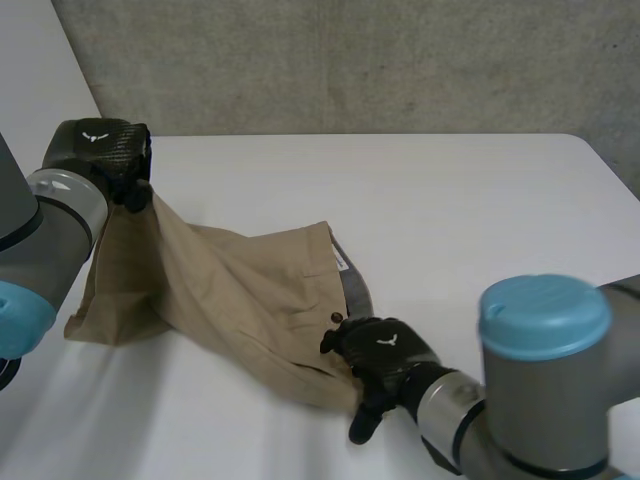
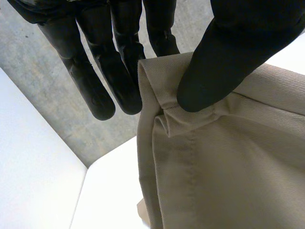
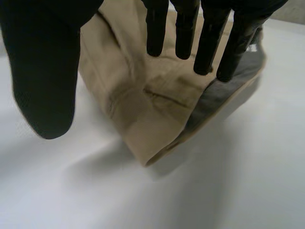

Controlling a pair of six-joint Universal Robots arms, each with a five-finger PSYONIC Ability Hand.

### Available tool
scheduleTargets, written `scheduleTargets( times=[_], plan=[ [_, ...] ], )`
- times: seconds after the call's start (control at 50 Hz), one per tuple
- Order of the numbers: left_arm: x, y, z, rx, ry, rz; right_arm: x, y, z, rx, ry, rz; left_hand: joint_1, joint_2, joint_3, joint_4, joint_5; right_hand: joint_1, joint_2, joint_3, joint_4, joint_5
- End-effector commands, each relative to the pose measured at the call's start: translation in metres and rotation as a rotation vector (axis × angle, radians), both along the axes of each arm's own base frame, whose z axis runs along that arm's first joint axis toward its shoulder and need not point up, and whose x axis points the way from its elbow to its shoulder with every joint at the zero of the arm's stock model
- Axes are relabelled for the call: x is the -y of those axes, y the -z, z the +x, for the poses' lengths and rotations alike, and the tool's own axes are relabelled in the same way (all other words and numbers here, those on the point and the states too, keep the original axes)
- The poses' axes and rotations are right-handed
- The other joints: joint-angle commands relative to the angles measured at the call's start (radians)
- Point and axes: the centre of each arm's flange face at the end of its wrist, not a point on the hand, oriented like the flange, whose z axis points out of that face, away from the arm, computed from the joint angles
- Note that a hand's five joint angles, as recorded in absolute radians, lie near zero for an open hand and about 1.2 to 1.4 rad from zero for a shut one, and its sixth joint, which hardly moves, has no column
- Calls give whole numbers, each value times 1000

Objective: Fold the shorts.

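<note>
One shorts, left hand, right hand

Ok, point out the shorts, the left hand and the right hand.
shorts (image 1: 232, 285), head view, middle of the cloth.
left hand (image 1: 100, 146), head view, its back.
right hand (image 1: 386, 350), head view, its back.

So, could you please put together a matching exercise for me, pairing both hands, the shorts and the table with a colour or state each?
Column one:
1. left hand
2. right hand
3. shorts
4. table

Column two:
A. white, with cloth lying on it
B. open, fingers straight, at the waistband end
C. pinching a raised hem
D. tan, one end lifted off the surface

Pairs: 1-C, 2-B, 3-D, 4-A.
</note>
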Motion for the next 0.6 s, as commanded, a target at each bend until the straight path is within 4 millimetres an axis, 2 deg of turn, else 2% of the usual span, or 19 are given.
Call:
scheduleTargets(
  times=[0.02, 0.08, 0.14, 0.22, 0.24, 0.32, 0.38, 0.46, 0.54, 0.6],
  plan=[
    [2, 1, 2, -25, -11, 7, 16, 13, 13, -6, 79, -113, 277, 199, 209, 189, 257, 1093, 1050, 1053, 1055, 1049],
    [1, 4, 2, -24, -11, 19, 28, 1, 16, 27, 123, -194, 277, 199, 209, 189, 257, 1095, 1052, 1054, 1056, 1050],
    [-1, 8, 3, -18, -12, 35, 30, -7, 19, 24, 103, -241, 277, 199, 209, 189, 257, 1095, 1052, 1054, 1056, 1050],
    [-6, 17, 4, -2, -4, 71, 42, -40, 17, -30, 42, -428, 277, 199, 209, 189, 257, 1095, 1052, 1054, 1056, 1050],
    [-8, 20, 4, 3, -4, 81, 49, -55, 12, -100, 22, -521, 277, 199, 209, 189, 257, 1095, 1052, 1054, 1056, 1050],
    [-18, 30, 4, 28, 25, 139, 54, -77, -4, -322, -39, -684, 277, 199, 209, 189, 257, 1095, 1052, 1054, 1056, 1050],
    [-28, 40, 1, 42, 75, 207, 55, -87, -9, -417, -60, -739, 277, 199, 209, 189, 257, 1095, 1052, 1054, 1056, 1050],
    [-37, 46, -1, 48, 122, 264, 60, -107, -15, -482, 4, -768, 277, 199, 209, 189, 257, 1095, 1052, 1054, 1056, 1050],
    [-39, 45, -3, 46, 141, 278, 54, -144, -28, -551, 39, -802, 277, 199, 209, 189, 257, 1095, 1052, 1054, 1056, 1050],
    [-39, 39, -4, 40, 144, 263, 50, -157, -33, -585, 26, -807, 277, 199, 209, 189, 257, 1095, 1052, 1054, 1056, 1050]
  ],
)
